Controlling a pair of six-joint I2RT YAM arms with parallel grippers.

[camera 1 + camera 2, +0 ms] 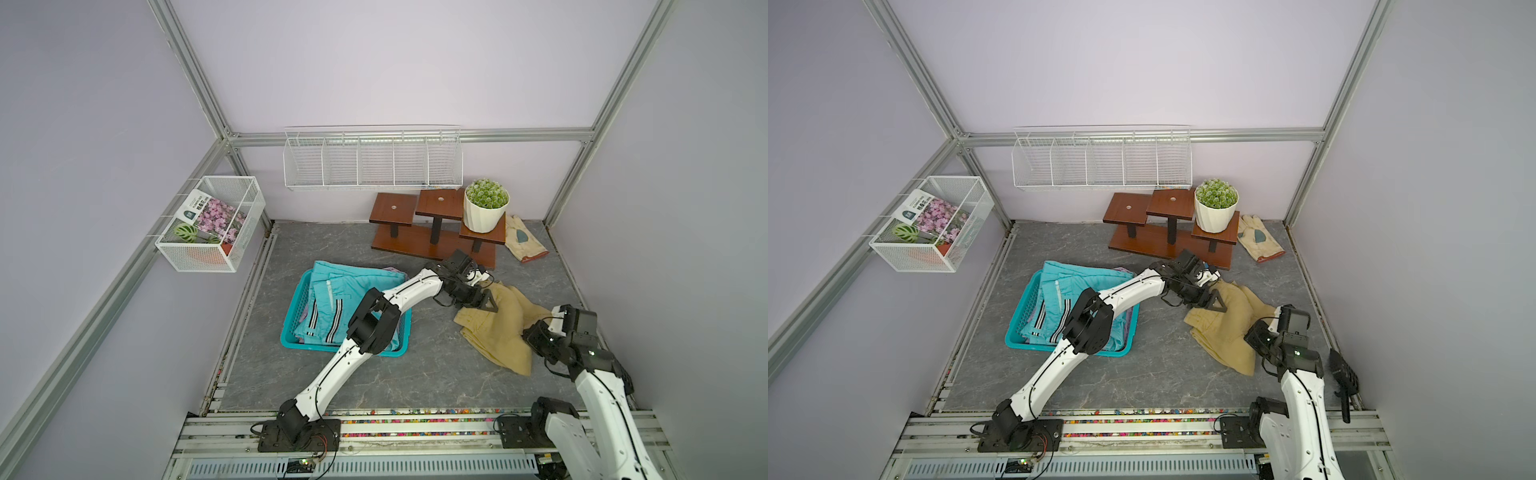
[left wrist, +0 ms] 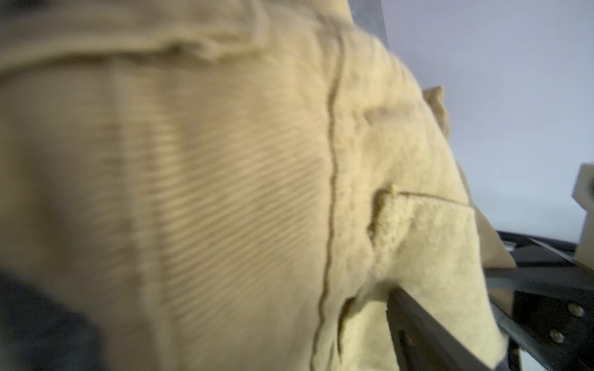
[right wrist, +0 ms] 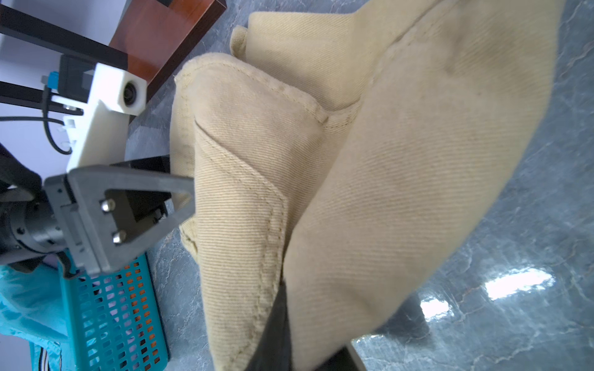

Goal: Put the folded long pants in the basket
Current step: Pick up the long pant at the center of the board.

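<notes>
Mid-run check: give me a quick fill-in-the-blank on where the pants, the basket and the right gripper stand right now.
1. The top pants in the basket are ____ with striped trim.
2. The loose pants on the table beside the basket are ____ in colour.
3. The right gripper, at the right edge of the loose pants, is ____ on them.

Missing words: teal; khaki; shut.
</notes>
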